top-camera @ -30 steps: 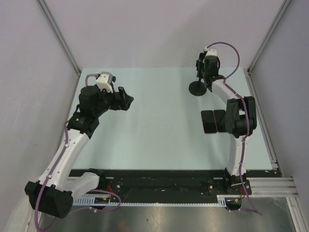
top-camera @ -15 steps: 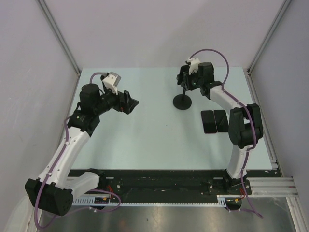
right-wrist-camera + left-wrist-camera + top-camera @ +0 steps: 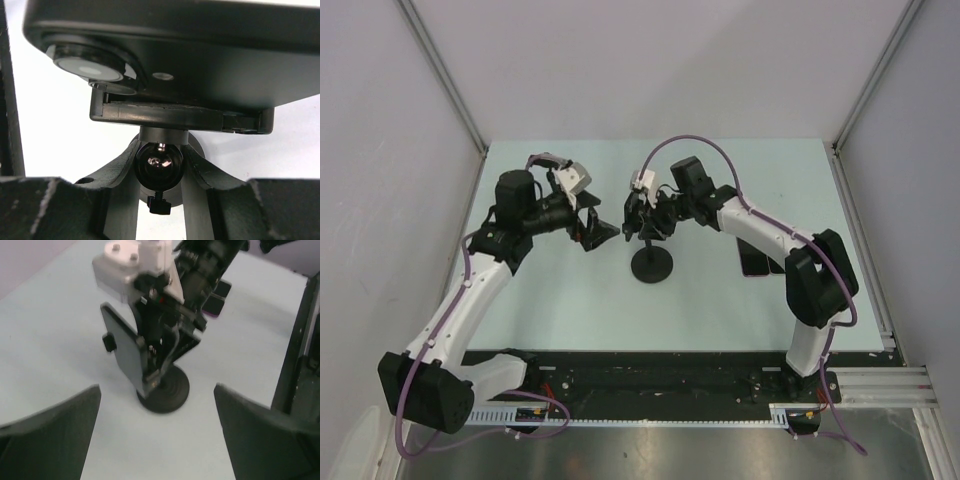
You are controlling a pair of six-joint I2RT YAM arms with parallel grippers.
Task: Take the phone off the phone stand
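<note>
You have one stand (image 3: pixel 651 266) and one phone (image 3: pixel 122 349) clipped on it. Two flat phones (image 3: pixel 212 305) lie right of the stand (the arm (image 3: pixel 760 228) hides most of them from above). Count two grippers: left gripper (image 3: pixel 597 229), right gripper (image 3: pixel 161 172), both by the stand.

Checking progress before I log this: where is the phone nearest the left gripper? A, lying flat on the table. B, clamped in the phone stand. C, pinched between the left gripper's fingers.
B: the left wrist view shows the phone held upright in the clamp of the phone stand, with the left gripper open and not touching it.
</note>
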